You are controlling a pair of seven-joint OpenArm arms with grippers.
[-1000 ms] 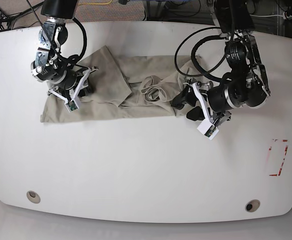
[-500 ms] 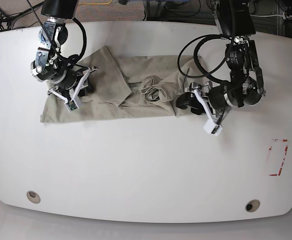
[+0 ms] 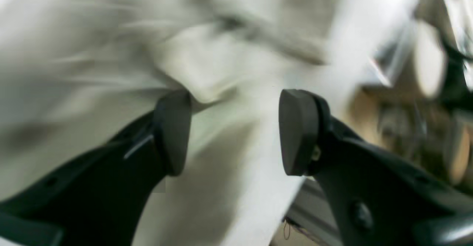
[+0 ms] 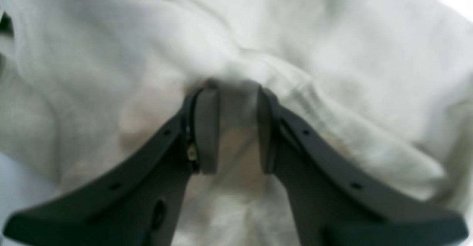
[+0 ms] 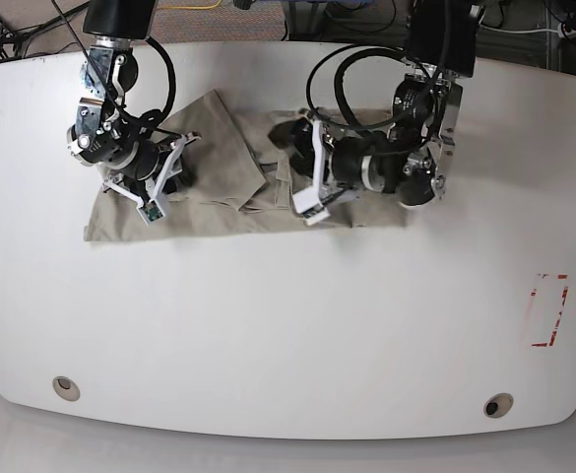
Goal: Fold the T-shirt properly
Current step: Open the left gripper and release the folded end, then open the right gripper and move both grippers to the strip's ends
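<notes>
the near half of the white counter lies bare apart from a small round fitting near its front left corner, another near the front right, and a red rectangular marking toward the right edge. farther back, the t-shirt lies spread in a wrinkled band across the counter's rear half, its near hem running fairly straight and a folded flap lapping over its left part. in the base view the right gripper sits low on the cloth at the shirt's left portion; its wrist view shows the two dark fingers set narrowly apart with a ridge of beige fabric bunched between them, so it has a pinch of the t-shirt in its grip. the left gripper reaches over the shirt's middle, near the rumpled folds there, with its arm and looped black cables lying over the shirt's right part. its wrist view is heavily blurred: the fingers stand wide apart, and pale cloth lies beyond and below them, a fold close to the left fingertip, but nothing is clamped between them. behind the counter's far edge, the floor is dark, with cables and a patch of orange mesh just visible.
</notes>
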